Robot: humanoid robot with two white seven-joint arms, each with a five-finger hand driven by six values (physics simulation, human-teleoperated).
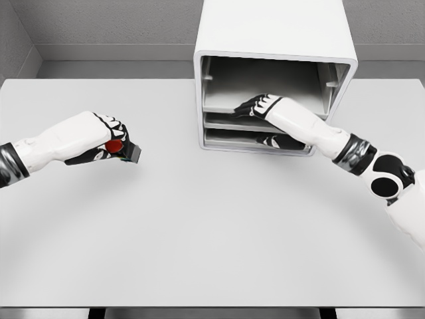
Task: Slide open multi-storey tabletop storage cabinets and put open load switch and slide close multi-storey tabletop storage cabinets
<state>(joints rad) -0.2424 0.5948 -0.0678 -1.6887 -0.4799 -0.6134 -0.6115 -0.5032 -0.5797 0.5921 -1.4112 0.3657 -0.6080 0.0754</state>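
Note:
A white multi-storey cabinet [273, 40] stands at the back of the table, right of centre, its front open onto stacked grey trays [265, 86]. My right hand [251, 107] reaches to the top level, fingers laid flat on a tray's front edge, holding nothing. Over the left part of the table, my left hand [109, 136] is shut on the load switch [126, 150], a small dark block with a red knob, held above the tabletop.
The grey-white table [212, 232] stretches wide in front of the cabinet. A grey wall runs behind it. The right forearm crosses the cabinet's lower right corner.

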